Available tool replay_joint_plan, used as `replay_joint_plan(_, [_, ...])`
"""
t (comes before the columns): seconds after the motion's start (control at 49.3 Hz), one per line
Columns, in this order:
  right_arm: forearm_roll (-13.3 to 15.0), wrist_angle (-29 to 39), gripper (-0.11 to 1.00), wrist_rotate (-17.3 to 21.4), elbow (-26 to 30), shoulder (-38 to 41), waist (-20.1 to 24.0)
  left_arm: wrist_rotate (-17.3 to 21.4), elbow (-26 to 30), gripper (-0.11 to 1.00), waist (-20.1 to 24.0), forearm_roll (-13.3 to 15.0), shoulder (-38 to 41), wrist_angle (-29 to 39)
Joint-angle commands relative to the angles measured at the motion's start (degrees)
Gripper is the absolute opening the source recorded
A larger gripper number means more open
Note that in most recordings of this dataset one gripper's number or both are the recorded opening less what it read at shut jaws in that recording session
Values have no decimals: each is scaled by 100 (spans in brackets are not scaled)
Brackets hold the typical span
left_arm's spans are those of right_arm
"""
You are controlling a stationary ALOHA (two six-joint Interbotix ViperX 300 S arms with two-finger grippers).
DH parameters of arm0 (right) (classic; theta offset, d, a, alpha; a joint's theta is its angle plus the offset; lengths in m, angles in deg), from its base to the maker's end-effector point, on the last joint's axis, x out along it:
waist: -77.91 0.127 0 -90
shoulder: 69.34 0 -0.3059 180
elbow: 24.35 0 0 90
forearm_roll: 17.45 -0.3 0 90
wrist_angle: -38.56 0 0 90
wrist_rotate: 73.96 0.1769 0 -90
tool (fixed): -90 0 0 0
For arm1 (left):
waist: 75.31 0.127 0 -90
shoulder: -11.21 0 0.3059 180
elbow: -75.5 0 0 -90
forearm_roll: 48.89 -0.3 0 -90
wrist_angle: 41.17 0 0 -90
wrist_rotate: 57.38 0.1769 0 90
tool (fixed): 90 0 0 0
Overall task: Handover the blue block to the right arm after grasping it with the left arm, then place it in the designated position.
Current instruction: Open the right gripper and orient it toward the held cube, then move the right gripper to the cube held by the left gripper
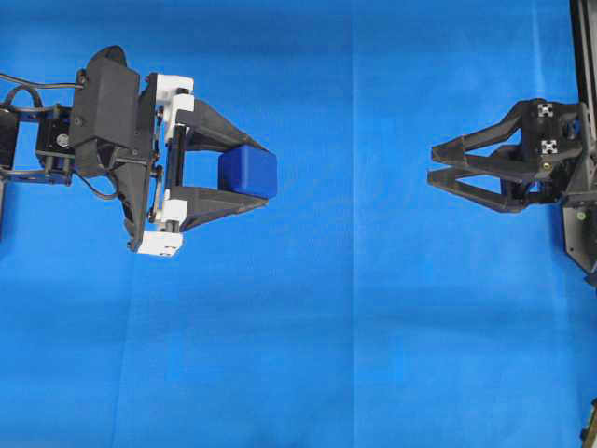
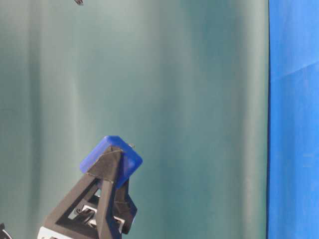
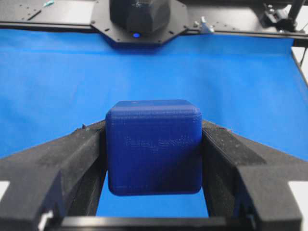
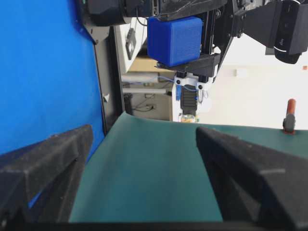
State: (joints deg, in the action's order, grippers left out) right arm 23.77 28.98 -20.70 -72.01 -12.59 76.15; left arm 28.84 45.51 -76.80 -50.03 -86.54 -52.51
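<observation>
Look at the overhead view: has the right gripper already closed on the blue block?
No: the blue block sits between the left gripper's fingers, while the right gripper waits apart, open and empty.

Matt, finely ridged plastic blue block (image 3: 153,147)

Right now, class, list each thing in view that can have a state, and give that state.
blue block: clamped between the left claw's fingers, lifted off the cloth.
left claw: shut on the block.
right claw: open, empty, apart from the block.
blue cloth: spread flat, faintly creased.
</observation>
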Motion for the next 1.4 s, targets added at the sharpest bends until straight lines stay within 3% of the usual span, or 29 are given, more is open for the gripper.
replay_joint_plan(0.0, [-18,-53,94,26,149,9,0,-9,62,48,18,0,-123,-53])
replay_joint_plan(0.426, [-26,-237,94,26,677,791,0,-18,70,48,18,0,-123,-53])
replay_joint_plan(1.379, [-26,-202,94,26,3270,3516,0,-35,62,48,18,18,-123,-18])
